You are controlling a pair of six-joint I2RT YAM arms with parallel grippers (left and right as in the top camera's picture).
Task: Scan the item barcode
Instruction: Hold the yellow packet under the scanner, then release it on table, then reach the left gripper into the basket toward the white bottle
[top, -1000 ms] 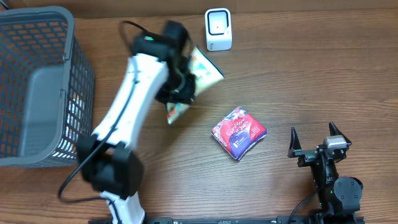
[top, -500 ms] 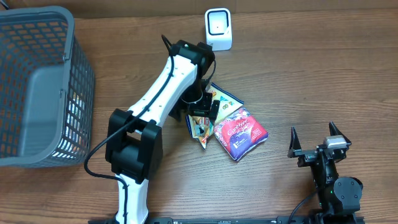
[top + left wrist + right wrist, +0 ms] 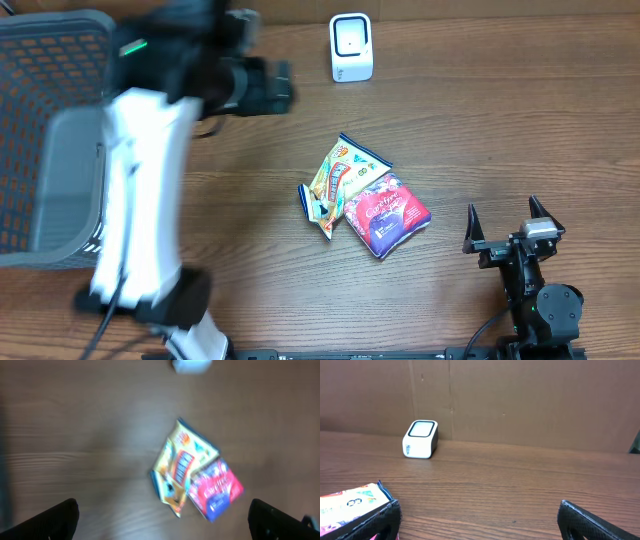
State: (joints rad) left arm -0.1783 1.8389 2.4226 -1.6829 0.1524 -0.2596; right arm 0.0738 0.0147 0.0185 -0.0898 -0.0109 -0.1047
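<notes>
Overlapping edges: yellow packet; red packet

Left arm — white shell links, black joints, small green light, black cable at base. Right arm — all black, grey top block; right end effector with pointed black fingers.

Brown wood-grain surface fills the whole overhead view, grain running left-right with a few darker streaks. Its far edge meets a plain brown cardboard wall, upright, spanning the full width of the right wrist view. Vertical seam in the cardboard left of centre, and a fainter crease further left. Light is even and diffuse, with a soft sheen on the wood. In the left wrist view the wood is blurred.
</notes>
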